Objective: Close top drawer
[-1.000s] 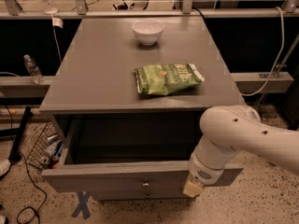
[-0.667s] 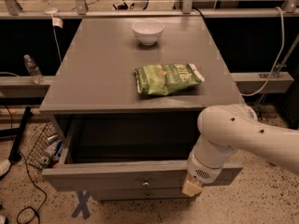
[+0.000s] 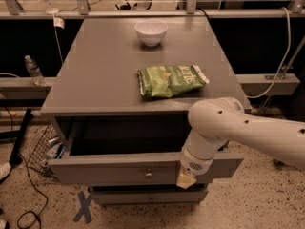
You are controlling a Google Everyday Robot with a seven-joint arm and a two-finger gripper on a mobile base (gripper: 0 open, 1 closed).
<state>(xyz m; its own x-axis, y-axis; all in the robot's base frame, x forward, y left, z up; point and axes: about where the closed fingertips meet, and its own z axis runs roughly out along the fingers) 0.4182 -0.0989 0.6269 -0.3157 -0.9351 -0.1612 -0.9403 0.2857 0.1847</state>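
The top drawer (image 3: 119,171) is a wide grey drawer pulled out from under the grey cabinet top (image 3: 105,75), with a small metal knob (image 3: 148,174) at the centre of its front panel. Its dark inside looks empty. My white arm comes in from the right. The gripper (image 3: 187,179) hangs down against the drawer's front panel, right of the knob; only a pale tip shows.
A green chip bag (image 3: 171,80) and a white bowl (image 3: 151,31) sit on the cabinet top. A lower drawer front (image 3: 147,194) shows below. A wire basket (image 3: 43,149) and cables lie on the floor at the left, a water bottle (image 3: 33,70) on the left ledge.
The arm and gripper have shifted slightly left along the drawer front. The drawer stands less far open than before.
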